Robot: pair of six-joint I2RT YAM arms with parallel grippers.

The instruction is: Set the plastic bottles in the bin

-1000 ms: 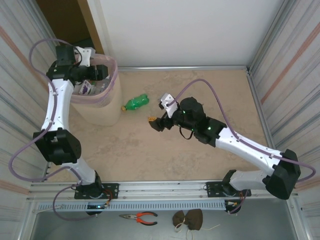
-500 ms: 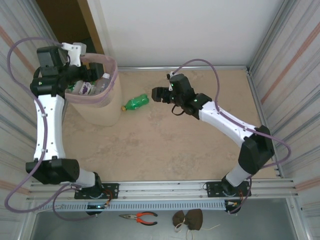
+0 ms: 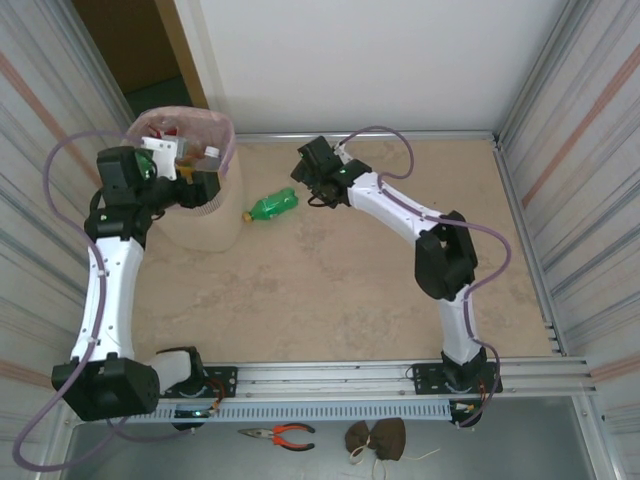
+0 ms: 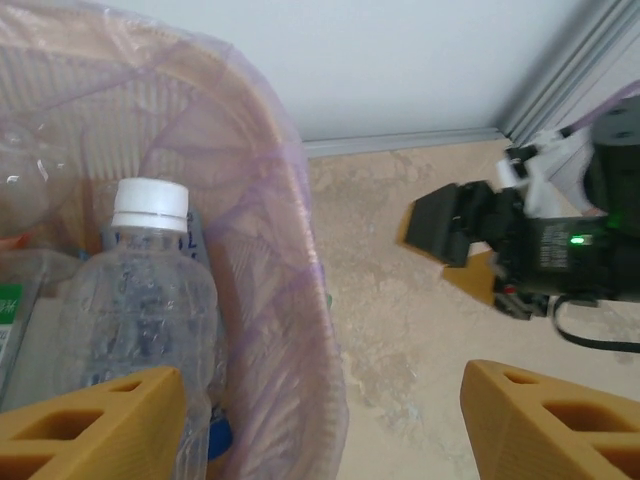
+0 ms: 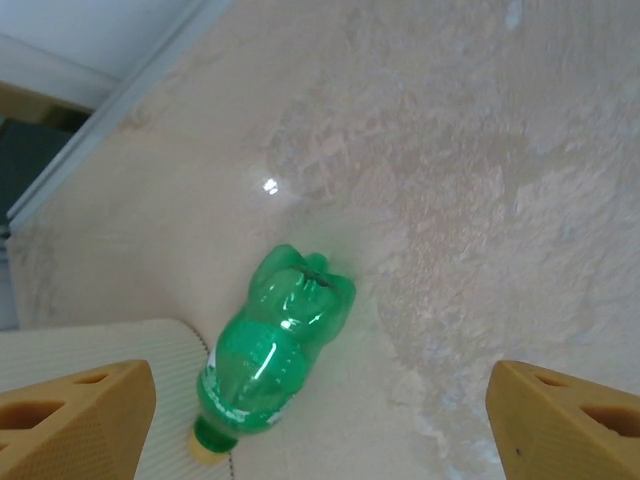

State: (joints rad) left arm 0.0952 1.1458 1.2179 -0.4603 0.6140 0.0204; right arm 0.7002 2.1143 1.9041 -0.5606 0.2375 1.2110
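Green bottle beside the bin, both grippers empty

A crumpled green plastic bottle [image 3: 272,206] with a yellow cap lies on the mottled beige table just beside the ribbed pink bin [image 3: 205,215]. The right gripper [image 3: 310,172] is near the bottle and the left gripper [image 3: 197,178] is at the rim, both spread wide. The left wrist view shows a clear white-capped bottle [image 4: 150,290] inside the bin, with the others blurred.

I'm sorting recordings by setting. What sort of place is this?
Likely a walled robot test cell, not a home: corrugated metal side walls, an aluminium rail holding two white robot arms, a beige stone-patterned tabletop.
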